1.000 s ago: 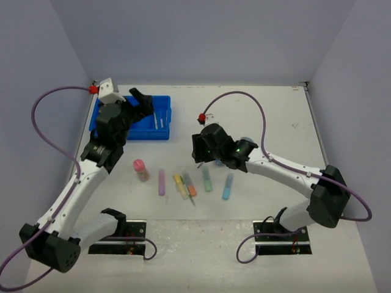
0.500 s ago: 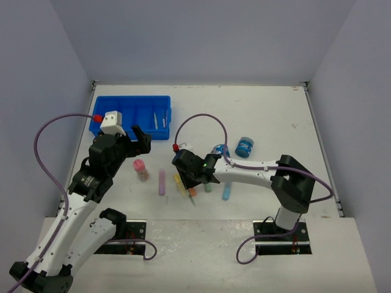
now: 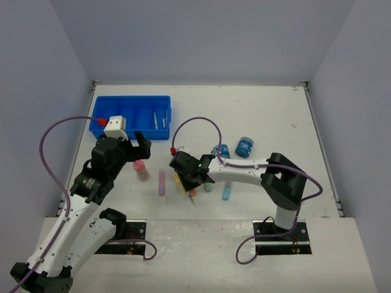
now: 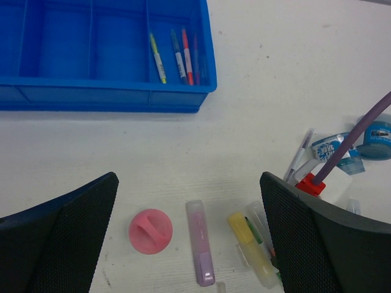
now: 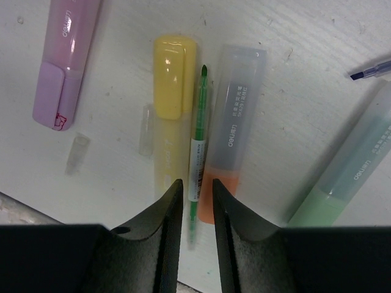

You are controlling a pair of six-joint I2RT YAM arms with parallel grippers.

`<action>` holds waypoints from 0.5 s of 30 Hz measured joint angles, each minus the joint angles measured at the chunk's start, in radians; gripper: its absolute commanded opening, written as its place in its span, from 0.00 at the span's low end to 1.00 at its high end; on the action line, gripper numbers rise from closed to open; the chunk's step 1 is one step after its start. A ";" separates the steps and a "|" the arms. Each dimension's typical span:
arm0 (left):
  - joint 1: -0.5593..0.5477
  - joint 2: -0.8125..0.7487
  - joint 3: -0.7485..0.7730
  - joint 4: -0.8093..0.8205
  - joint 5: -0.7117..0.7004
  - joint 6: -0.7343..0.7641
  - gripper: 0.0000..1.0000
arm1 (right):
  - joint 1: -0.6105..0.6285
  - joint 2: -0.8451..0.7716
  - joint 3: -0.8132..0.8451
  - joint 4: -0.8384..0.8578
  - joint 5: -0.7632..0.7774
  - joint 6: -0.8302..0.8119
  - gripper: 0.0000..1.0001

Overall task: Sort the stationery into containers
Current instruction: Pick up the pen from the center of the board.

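Swung down across the tabletop (image 3: 275,110) from beside the blue tubs (image 3: 245,146), your right tool (image 5: 196,185) now sits low over the marker row. Its fingers are drawn close but not pressed together, and they straddle the tail end of a thin green pen (image 5: 197,152) without visibly touching it. That pen lies flat in the narrow gap between the yellow marker (image 5: 172,91) and the orange marker (image 5: 235,122), touching or nearly touching both. The purple marker (image 5: 67,61) lies just left of them in the right wrist view and the green marker (image 5: 354,177) just right, with the blue marker (image 3: 226,190) last in the row. Your left tool (image 4: 188,180) has pulled back from the blue tray (image 4: 110,97) and hangs spread wide above the pink-capped bottle (image 4: 150,231), which stands upright beside the purple marker. Several thin pens (image 4: 177,58) lie in the tray's right-end compartment.
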 measured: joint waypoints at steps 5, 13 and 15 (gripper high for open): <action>0.000 -0.002 -0.001 0.000 0.001 0.001 1.00 | 0.001 0.018 0.012 0.000 -0.009 -0.001 0.22; 0.000 -0.003 -0.005 0.000 0.006 0.004 1.00 | 0.002 0.043 0.025 -0.001 -0.007 -0.003 0.22; 0.000 -0.002 -0.005 0.000 0.009 0.008 1.00 | 0.002 0.053 0.026 -0.002 -0.007 -0.003 0.22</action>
